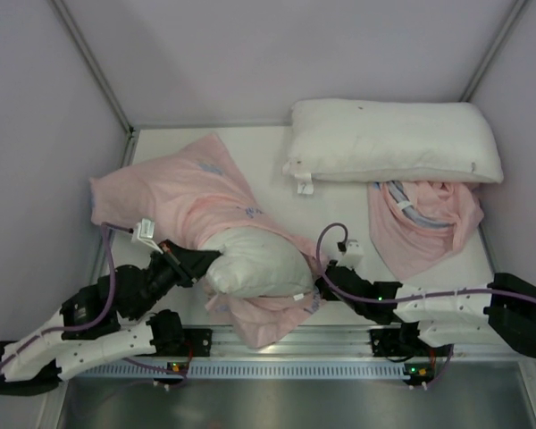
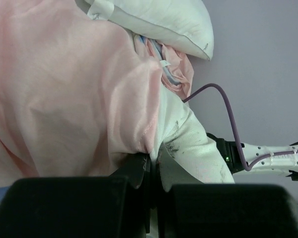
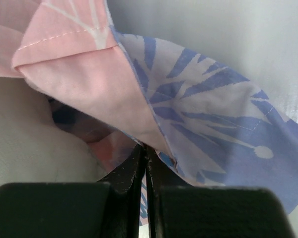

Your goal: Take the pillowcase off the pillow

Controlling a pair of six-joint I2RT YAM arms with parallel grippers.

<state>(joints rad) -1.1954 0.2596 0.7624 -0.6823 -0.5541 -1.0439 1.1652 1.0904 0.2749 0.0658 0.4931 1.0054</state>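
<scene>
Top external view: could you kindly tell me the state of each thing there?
pillowcase: pink side out, peeled partway back.
pillow: near end bare, rest still cased.
left gripper: shut on the pillowcase edge, apparently.
right gripper: shut on the pillowcase hem.
second white pillow: bare, lying flat.
second pink case: loose, crumpled.
</scene>
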